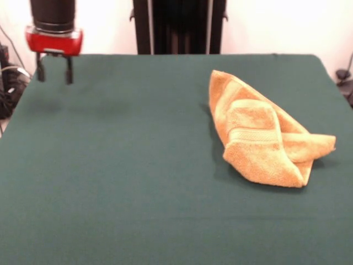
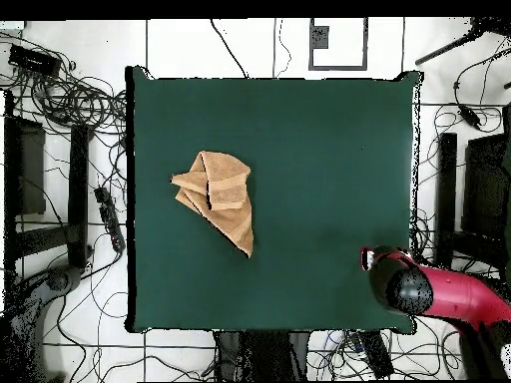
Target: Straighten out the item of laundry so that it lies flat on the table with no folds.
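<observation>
The item of laundry (image 1: pixel 262 141) is an orange-tan towel, crumpled and folded over itself on the right half of the table (image 1: pixel 121 165) in the front view. A woven band stripe shows on one folded flap. From above, the item of laundry (image 2: pixel 218 194) lies left of the middle of the table (image 2: pixel 319 150). My gripper (image 1: pixel 54 70) hangs over the far left corner in the front view, far from the towel. Its two dark fingers stand apart with nothing between them. In the overhead view the red arm (image 2: pixel 439 291) covers the gripper at the table's lower right corner.
Tangled cables (image 2: pixel 70 95) and dark stands (image 2: pixel 45 190) lie on the floor around the table. A dark pedestal column (image 1: pixel 179 26) rises behind the far edge. More cables (image 1: pixel 8 83) sit at the left edge of the front view.
</observation>
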